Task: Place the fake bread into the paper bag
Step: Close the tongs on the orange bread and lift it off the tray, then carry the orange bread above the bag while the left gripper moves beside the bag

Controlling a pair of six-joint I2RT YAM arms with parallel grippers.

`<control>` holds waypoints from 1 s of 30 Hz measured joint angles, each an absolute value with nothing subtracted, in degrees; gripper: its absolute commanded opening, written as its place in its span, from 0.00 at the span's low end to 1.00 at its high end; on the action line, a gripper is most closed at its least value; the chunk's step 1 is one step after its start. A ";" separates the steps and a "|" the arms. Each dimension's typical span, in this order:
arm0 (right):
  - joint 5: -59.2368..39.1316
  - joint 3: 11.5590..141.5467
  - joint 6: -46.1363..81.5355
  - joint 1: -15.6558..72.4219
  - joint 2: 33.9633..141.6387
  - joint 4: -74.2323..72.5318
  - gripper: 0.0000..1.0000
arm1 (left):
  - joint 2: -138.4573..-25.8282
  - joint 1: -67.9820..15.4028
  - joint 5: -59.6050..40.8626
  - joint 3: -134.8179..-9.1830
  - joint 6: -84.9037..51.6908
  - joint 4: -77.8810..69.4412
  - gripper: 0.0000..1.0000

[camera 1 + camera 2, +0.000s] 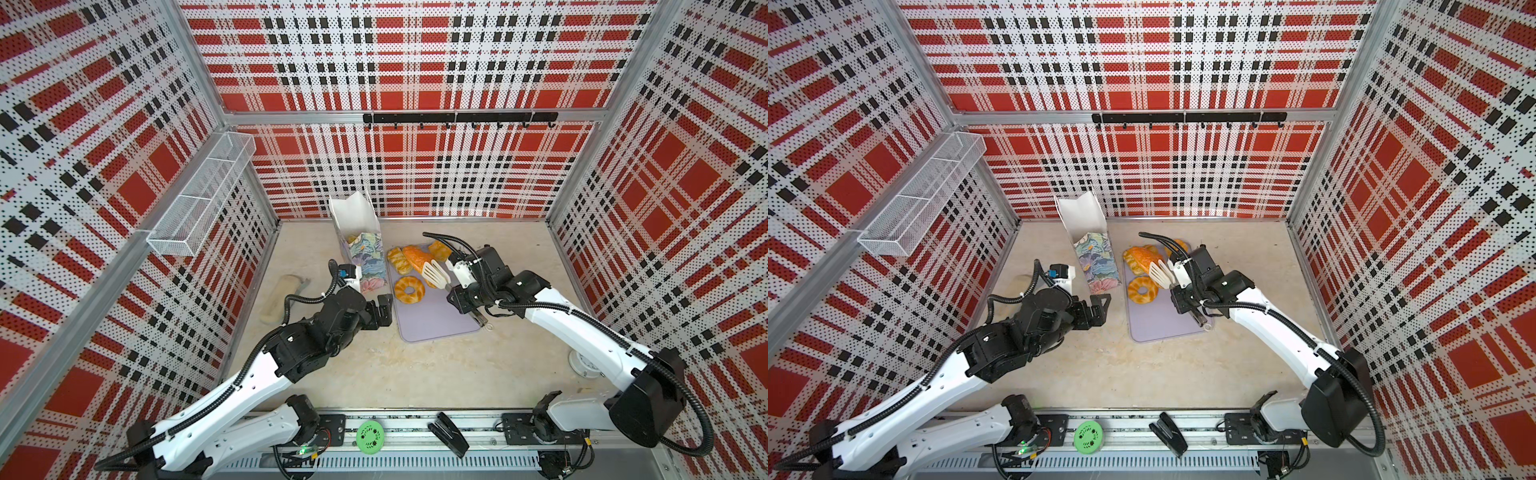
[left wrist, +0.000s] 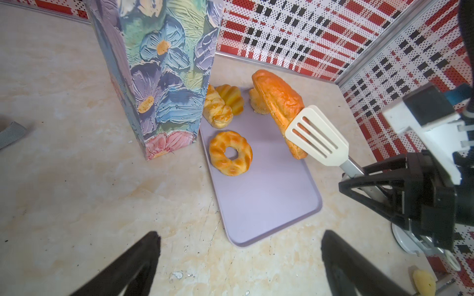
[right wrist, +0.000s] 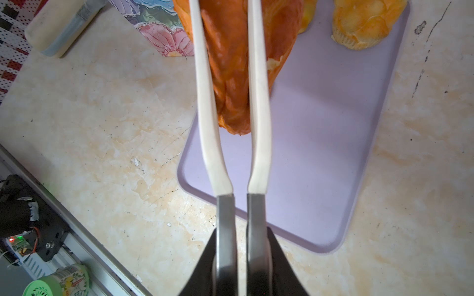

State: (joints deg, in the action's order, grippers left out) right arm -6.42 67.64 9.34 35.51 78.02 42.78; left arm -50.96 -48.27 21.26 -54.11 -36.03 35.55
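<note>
The floral paper bag [image 1: 360, 249] [image 2: 159, 64] stands upright with its mouth open, left of a lilac tray [image 1: 440, 320]. On the tray lie fake bread pieces: a ring doughnut [image 1: 409, 289] [image 2: 230, 153], a braided roll [image 1: 399, 259] [image 2: 218, 110] and a bun [image 1: 439, 250] [image 3: 364, 20]. My right gripper [image 1: 457, 291] [image 3: 239, 235] is shut on the metal handles of white slotted tongs [image 2: 318, 135] [image 3: 205, 102]. The tongs pinch an orange-brown bread piece [image 1: 415, 257] [image 2: 279, 102] [image 3: 230, 64], held tilted over the tray. My left gripper [image 1: 384, 307] [image 2: 239, 246] is open and empty near the bag's foot.
A pale beige oblong block [image 1: 278, 299] [image 3: 59, 25] lies left of the bag. A small pale-yellow lump [image 2: 424, 282] sits on the table. A green tin [image 1: 370, 434] and a black stapler [image 1: 449, 434] rest on the front rail. A wire basket [image 1: 203, 195] hangs on the left wall.
</note>
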 measured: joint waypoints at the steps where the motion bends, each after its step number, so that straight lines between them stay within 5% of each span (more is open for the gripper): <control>1: -6.44 67.72 9.50 35.66 78.00 42.72 0.27 | -50.94 -47.81 20.91 -54.57 -35.77 35.81 0.99; 30: -9.72 84.66 11.44 41.47 81.95 39.11 0.30 | -50.30 -31.66 10.02 -65.25 -28.62 42.83 0.99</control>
